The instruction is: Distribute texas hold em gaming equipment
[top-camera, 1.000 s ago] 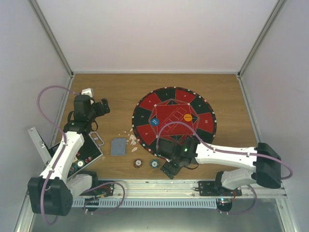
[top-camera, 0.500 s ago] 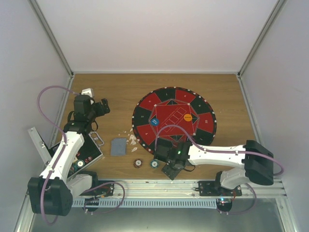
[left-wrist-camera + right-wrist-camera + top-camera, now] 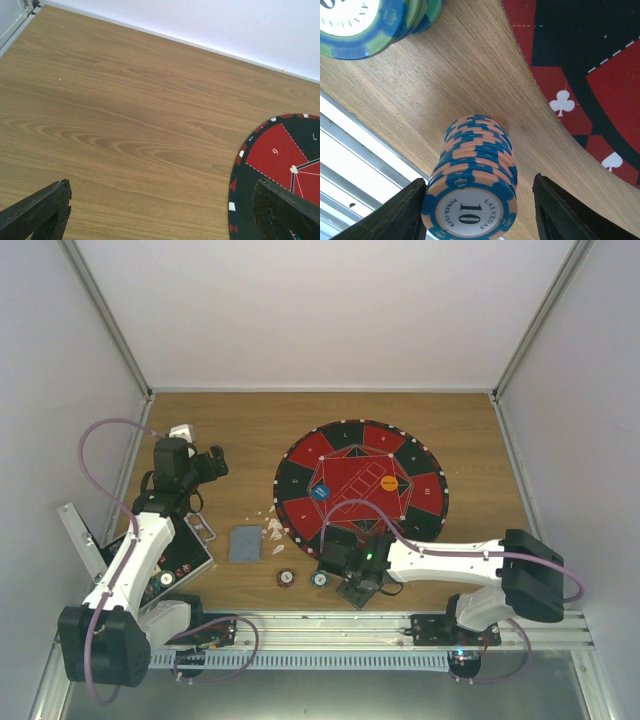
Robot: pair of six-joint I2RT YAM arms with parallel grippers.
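Note:
In the right wrist view a tall stack of blue-and-orange "10" poker chips (image 3: 472, 185) stands on the wood between my right gripper's (image 3: 480, 181) open fingers (image 3: 560, 212). A blue-and-green chip stack (image 3: 367, 22) stands beyond it; from above it shows as a teal stack (image 3: 320, 578), next to a red stack (image 3: 286, 578). My right gripper (image 3: 337, 562) hides the "10" stack from above. A grey-blue card (image 3: 243, 543) lies left of the mat. A blue disc (image 3: 321, 493) and an orange disc (image 3: 389, 482) lie on the mat. My left gripper (image 3: 212, 462) is open and empty over bare wood (image 3: 161, 186).
The round red-and-black mat (image 3: 410, 455) covers the table's right half; its edge shows in both wrist views (image 3: 280, 160) (image 3: 580, 75). The black case (image 3: 172, 562) lies open at the left. White scraps (image 3: 273, 530) lie by the card. The metal rail (image 3: 355, 150) runs close beside the chips.
My right arm has come down a little, partly closing its gripper at the chip stacks. The left arm has not moved.

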